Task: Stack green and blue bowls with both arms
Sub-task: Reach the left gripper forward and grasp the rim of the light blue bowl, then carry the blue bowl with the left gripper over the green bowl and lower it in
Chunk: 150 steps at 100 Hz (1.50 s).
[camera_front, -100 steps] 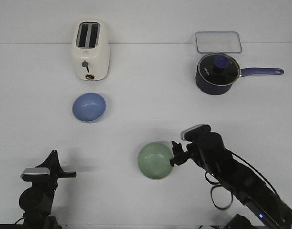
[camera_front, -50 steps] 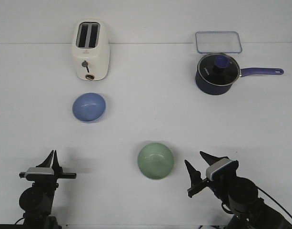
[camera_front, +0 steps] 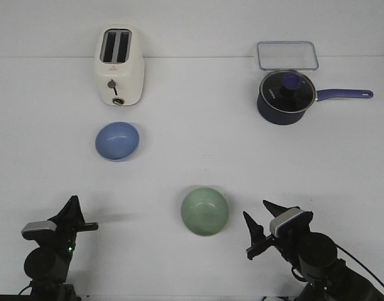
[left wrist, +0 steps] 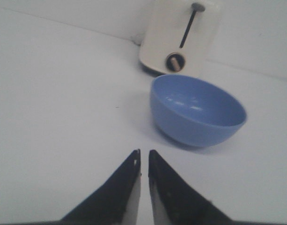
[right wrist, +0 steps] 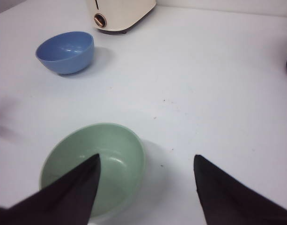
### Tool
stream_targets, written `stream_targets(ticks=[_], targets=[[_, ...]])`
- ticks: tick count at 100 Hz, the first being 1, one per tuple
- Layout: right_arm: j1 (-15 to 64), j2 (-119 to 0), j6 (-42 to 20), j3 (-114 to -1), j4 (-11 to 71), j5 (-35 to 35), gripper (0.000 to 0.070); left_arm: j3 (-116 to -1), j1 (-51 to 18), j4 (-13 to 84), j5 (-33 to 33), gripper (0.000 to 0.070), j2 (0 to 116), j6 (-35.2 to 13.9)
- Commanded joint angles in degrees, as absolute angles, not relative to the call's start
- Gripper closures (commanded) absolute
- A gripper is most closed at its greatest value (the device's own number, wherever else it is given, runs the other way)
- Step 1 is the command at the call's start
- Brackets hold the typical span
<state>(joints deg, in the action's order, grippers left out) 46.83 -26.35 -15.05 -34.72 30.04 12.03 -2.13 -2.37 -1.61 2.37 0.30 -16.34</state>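
Note:
The pale green bowl (camera_front: 205, 211) sits upright on the white table near the front centre; it also shows in the right wrist view (right wrist: 94, 165). The periwinkle blue bowl (camera_front: 117, 140) sits apart to the far left, in front of the toaster, and shows in the left wrist view (left wrist: 197, 110) and the right wrist view (right wrist: 66, 51). My right gripper (camera_front: 257, 221) is open and empty, raised above the table at the front right, just right of the green bowl (right wrist: 145, 161). My left gripper (camera_front: 73, 203) is shut and empty at the front left (left wrist: 144, 152), well short of the blue bowl.
A cream toaster (camera_front: 119, 65) stands at the back left. A dark blue saucepan (camera_front: 285, 96) with a glass lid and a long handle stands at the back right, with a clear container lid (camera_front: 287, 55) behind it.
My right arm pulled back from the green bowl's right rim to the front right, then stayed still. My left gripper turned slightly. Both bowls have not moved.

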Motion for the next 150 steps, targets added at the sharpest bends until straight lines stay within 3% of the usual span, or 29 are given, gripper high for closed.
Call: stream_targets(ticks=[1,15,28,32,42,46,63,83,118,141,150], targets=[[47.3,-26.6,-15.5,-34.9,29.5,12.1,0.0294,-5.0,-2.3,-2.6,0.3,0.0689,0.5,-24.6],[47.3,-26.6,-15.6,-34.9,29.2,12.1,0.0294,-16.9,-2.3,1.5,0.3,0.0689,7.2,-28.5],[47.3,-26.6,-15.6,-34.9,29.2,12.1,0.0294,-33.3,-2.3,13.1,-0.7,0.066,22.0,-21.5],[47.3,-26.6,-15.6,-34.9,29.1,12.1,0.0294,-38.4,-2.3,16.4,-2.1,0.0564,27.3,-19.2],[47.3,-26.6,-15.6,-34.9,28.9,12.1,0.0294,-50.0,-2.3,23.5,-5.0,0.0207,40.3,-15.4],[47.3,-26.6,-15.6,-34.9,28.7,12.1,0.0294,-54.0,-2.3,25.7,-5.0,0.0149,45.3,-14.2],[47.3,-26.6,-15.6,-34.9,26.5,12.1,0.0294,-66.5,-2.3,31.0,-5.0,0.0156,63.9,-12.6],[47.3,-26.6,-15.6,-34.9,25.3,12.1,0.0295,-73.1,-2.3,31.1,-2.8,0.0156,81.6,-11.2],[47.3,-26.6,-15.6,-34.9,25.3,12.1,0.0294,-74.3,-2.1,25.5,-1.1,0.0177,98.1,-11.2],[47.3,-26.6,-15.6,-34.9,25.3,12.1,0.0294,-74.3,-2.1,22.9,-1.1,0.0504,100.8,-11.2],[47.3,-26.6,-15.6,-34.9,25.3,12.1,0.0294,-74.3,-2.3,22.7,-1.1,0.0668,100.8,-10.6]])
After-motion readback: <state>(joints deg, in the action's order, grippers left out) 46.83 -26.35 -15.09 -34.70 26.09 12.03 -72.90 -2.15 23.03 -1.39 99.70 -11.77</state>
